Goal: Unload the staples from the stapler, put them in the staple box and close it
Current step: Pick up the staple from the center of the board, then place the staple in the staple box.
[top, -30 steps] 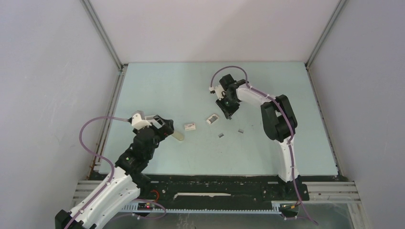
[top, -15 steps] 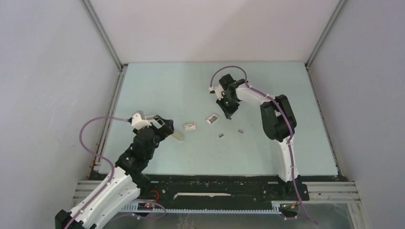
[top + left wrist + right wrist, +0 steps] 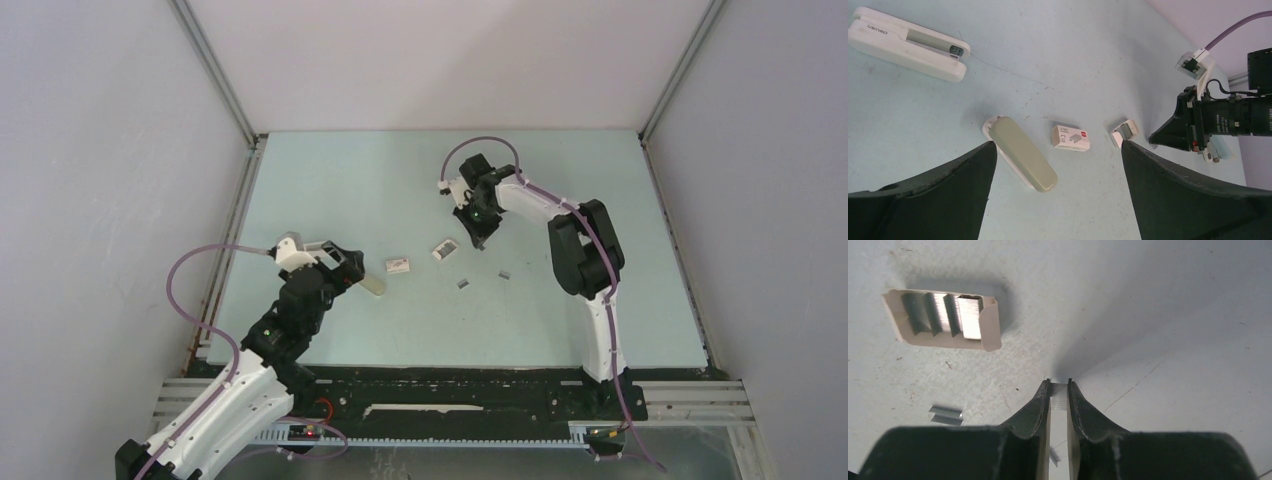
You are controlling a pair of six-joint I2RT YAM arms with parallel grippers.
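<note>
Closing further since a second ago, your right gripper [image 3: 1059, 390] now pinches a strip of staples [image 3: 1059, 399] just beside the open staple box [image 3: 943, 320], far nearer it than the left gripper [image 3: 1058, 144], which gapes empty. The strip's long axis seems to run along the fingers [image 3: 1035, 410]. Only the right wrist view shows this grip clearly; from above just a small grey end of the strip shows.

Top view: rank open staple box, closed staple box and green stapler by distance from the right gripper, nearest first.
1. Open box: just left of the right gripper.
2. Closed box: farther left, mid-table.
3. Green stapler: farthest left, nearer the table's front.
</note>
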